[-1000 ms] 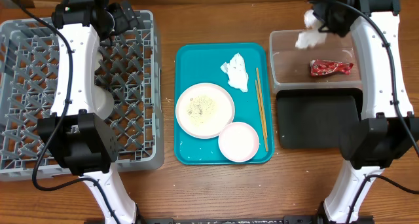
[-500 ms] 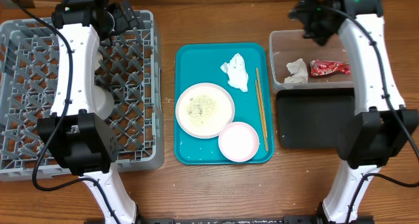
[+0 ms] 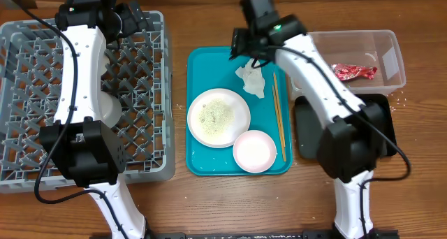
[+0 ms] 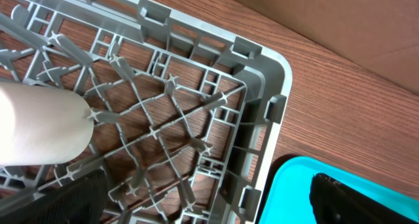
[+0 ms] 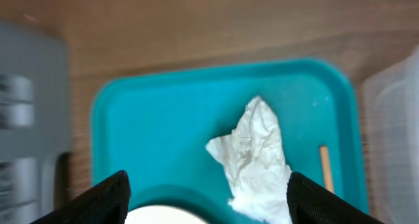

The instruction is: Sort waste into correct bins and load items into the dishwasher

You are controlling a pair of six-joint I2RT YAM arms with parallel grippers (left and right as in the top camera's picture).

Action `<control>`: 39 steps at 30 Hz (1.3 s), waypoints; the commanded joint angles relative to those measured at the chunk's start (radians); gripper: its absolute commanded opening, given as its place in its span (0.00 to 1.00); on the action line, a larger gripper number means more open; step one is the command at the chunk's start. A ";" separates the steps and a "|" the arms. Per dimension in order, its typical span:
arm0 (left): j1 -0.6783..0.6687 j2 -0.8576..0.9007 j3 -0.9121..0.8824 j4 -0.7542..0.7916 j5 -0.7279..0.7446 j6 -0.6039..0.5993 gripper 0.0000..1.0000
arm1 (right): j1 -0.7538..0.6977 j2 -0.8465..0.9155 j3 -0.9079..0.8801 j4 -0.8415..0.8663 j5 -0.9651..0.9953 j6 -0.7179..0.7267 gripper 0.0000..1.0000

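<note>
**Right arm over the napkin, both grippers empty**

On the brown wooden table (image 3: 209, 197), the right gripper (image 5: 206, 185) hangs above the crumpled napkin (image 5: 252, 155) on the teal tray (image 3: 202, 64), jaws spread wide and gripping nothing. The left gripper (image 4: 209, 194) hovers over a corner of the grey dish rack (image 3: 28, 57), fully spread and empty. The red wrapper (image 3: 354, 72) lies in the clear tub (image 3: 387, 57), with the black tray (image 3: 311, 138) beside it. A plate (image 3: 237, 131) of grains (image 3: 213, 113) and a bowl (image 3: 254, 150) sit on the teal tray.

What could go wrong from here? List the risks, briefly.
1. The right gripper hangs open over the crumpled napkin, which lies close beside the chopsticks; a wide grab may catch them too.
2. The napkin's lower edge sits near the plate of loose grains; dragging it could nudge the plate and scatter them.
</note>
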 commanded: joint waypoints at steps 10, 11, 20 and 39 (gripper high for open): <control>0.003 -0.015 0.012 0.003 -0.007 -0.017 1.00 | 0.007 0.185 -0.041 0.031 0.069 0.086 0.78; 0.003 -0.015 0.012 0.003 -0.007 -0.017 1.00 | 0.007 0.187 -0.042 0.029 0.067 0.086 0.78; 0.003 -0.015 0.012 0.003 -0.007 -0.017 1.00 | 0.039 0.192 -0.045 0.009 0.075 0.113 0.69; 0.003 -0.015 0.012 0.003 -0.007 -0.017 1.00 | 0.039 0.184 0.016 -0.005 0.106 0.116 0.04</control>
